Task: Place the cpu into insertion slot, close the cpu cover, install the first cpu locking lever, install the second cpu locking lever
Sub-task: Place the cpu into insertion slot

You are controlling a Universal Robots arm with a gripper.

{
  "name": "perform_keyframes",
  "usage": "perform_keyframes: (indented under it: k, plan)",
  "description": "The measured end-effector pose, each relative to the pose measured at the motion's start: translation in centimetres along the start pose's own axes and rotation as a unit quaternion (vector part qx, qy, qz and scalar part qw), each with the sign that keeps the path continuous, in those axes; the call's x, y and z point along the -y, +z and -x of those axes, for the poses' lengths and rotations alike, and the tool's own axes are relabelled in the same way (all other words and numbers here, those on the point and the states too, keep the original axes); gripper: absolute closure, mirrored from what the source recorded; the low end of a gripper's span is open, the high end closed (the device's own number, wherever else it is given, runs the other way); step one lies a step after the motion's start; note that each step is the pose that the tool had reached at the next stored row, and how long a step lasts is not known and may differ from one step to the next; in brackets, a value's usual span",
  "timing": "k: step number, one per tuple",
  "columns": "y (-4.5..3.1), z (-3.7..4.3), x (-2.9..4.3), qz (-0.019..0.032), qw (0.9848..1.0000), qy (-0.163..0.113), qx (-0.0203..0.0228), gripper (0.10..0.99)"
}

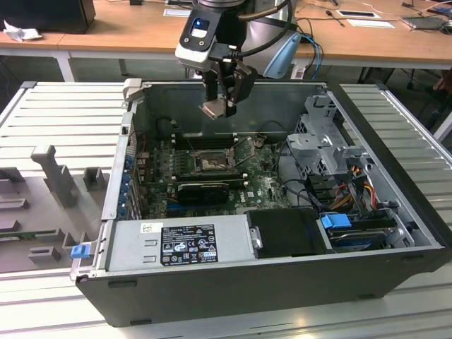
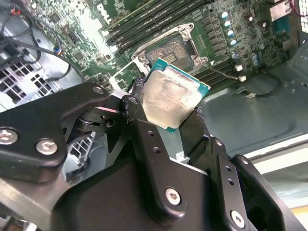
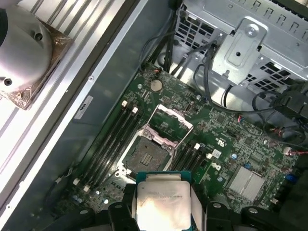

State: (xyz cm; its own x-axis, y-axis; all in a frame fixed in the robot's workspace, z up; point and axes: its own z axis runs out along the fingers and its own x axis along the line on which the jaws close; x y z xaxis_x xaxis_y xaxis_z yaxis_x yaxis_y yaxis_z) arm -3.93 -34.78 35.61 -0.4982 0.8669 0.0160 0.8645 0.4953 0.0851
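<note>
Jaws clamped on the cpu by its edges, metal top facing both wrist views. It hangs clear above the open computer case, near its far wall in the exterior view. Insertion slot lies bare below, with the cpu cover flipped open.

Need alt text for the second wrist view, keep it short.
The gripper clamps the cpu by two opposite edges, its silver top facing the camera. Beyond it lies the motherboard, with the empty cpu socket uncovered and rows of memory slots beside it.
</note>
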Motion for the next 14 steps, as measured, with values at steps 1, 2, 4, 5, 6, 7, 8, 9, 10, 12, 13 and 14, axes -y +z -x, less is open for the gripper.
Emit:
perform_keyframes:
  k: [1, 2, 4, 5, 6, 7, 8, 9, 10, 12, 13, 14]
  plan:
    - [0.03, 0.0, 0.0, 0.0003, 0.9999, 0.013, 0.0011, 0.549]
    - [0.06, 0.0, 0.0, 0.0004, 0.9997, 0.023, 0.0019, 0.549]
    - [0.09, 0.0, 0.01, 0.0006, 0.9993, 0.038, 0.0032, 0.549]
    - [0.11, 0.0, 0.01, 0.0008, 0.9989, 0.046, 0.0039, 0.549]
    - [0.11, 0.0, 0.01, 0.0008, 0.9988, 0.049, 0.0042, 0.549]
    - [0.12, 0.0, 0.01, 0.0008, 0.9987, 0.051, 0.0043, 0.549]
    - [0.13, 0.0, 0.01, 0.0008, 0.9987, 0.052, 0.0045, 0.549]
    - [0.17, 0.0, 0.01, 0.0009, 0.9986, 0.053, 0.0044, 0.549]
    - [0.24, 0.0, 0.02, 0.0008, 0.9985, 0.054, 0.0046, 0.549]
    - [0.41, 0.01, 0.03, 0.0009, 0.9985, 0.054, 0.0047, 0.549]
    - [0.43, 0.01, 0.03, 0.0008, 0.9985, 0.054, 0.0047, 0.549]
    - [0.46, 0.01, 0.04, 0.0008, 0.9985, 0.054, 0.0047, 0.549]
